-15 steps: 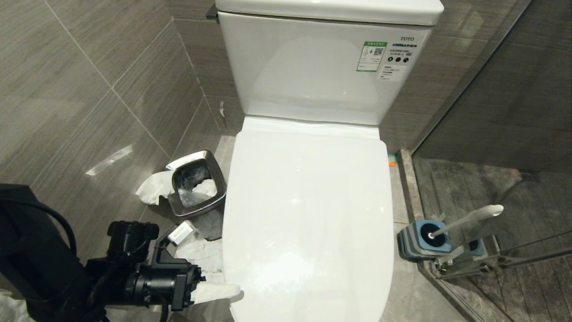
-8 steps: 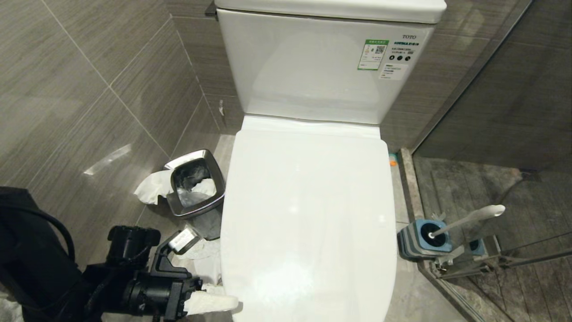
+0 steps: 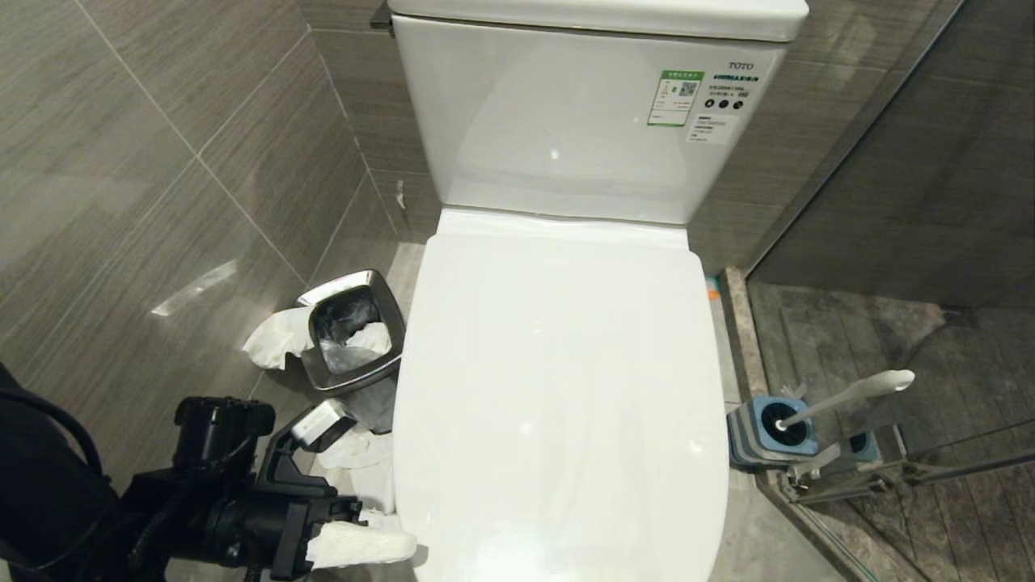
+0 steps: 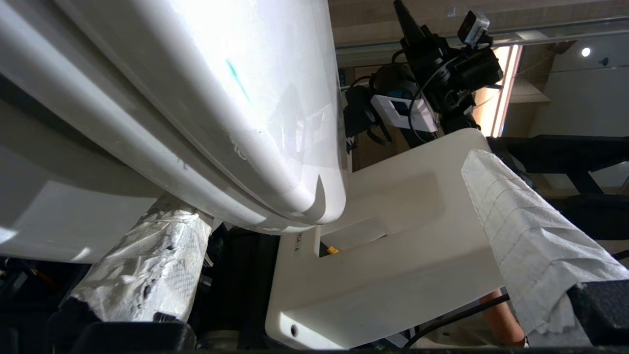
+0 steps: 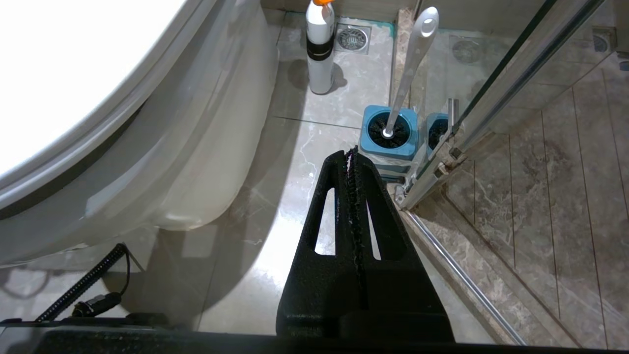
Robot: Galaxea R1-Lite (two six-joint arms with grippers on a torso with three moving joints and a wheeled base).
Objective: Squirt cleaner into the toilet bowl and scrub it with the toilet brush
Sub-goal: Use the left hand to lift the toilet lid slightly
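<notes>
Right now your left claw (image 3: 360,543) sits low at the front left corner of the toilet bowl (image 3: 558,388), its cloth-wrapped fingers (image 4: 142,265) spread wide, one under the rim edge and one out in the open, pinching nothing. The lid (image 3: 558,347) is down, so no cleaner can reach the porcelain until you raise it. Judge that lid as light, stiff and glossy, likely slippery; hook it from beneath at the front lip, where the wrist view shows the overhang, rather than squeezing the smooth top. Your right claw (image 5: 353,196) hangs parked near the floor with its fingers pressed together, empty. Beyond it the toilet brush (image 3: 849,396) leans in its blue holder (image 3: 760,436) beside the glass shower door (image 5: 491,98), well apart from both claws. Its long white handle looks rigid and light; take it high, near the widened tip. A white bottle with an orange cap (image 5: 319,44) stands on the floor behind the holder, near the bowl's base.
</notes>
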